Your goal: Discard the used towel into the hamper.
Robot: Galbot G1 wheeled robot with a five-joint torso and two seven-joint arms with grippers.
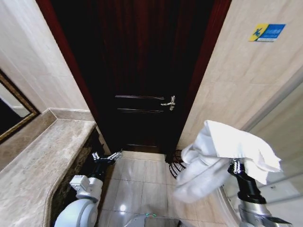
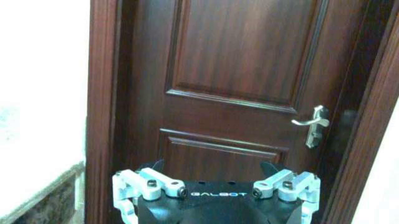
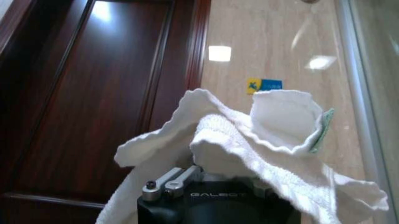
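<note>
Right gripper (image 1: 235,166) nearest, raised at the robot's right side, clenched on the towel (image 1: 222,153); white terry cloth bunched over the fingers and draped down toward the floor on the inner side; from the right wrist the towel (image 3: 249,149) heaps over the gripper body, a small green tag at one fold.

Left gripper (image 1: 107,157) low on the left, beside the marble counter (image 1: 42,161), holding nothing; in the left wrist view its fingers (image 2: 146,184) stand spread apart, pointed at the door; arm appears idle.

Hamper (image 1: 176,164) on the tiled floor just past the hanging towel, partly hidden behind it; dark openwork rim and side showing, set at the foot of the wall beside the door frame.

Farther back, the dark wood door (image 1: 142,71), closed, with a silver lever handle (image 1: 169,102); a blue and yellow sticker (image 1: 267,32) on the tiled wall to the right.

Progress, as judged: towel picked up and carried, lifted clear of any surface; hamper close ahead and below; remaining is to bring the towel over the hamper's opening and let go; nothing seen inside the hamper yet, interior mostly hidden.
</note>
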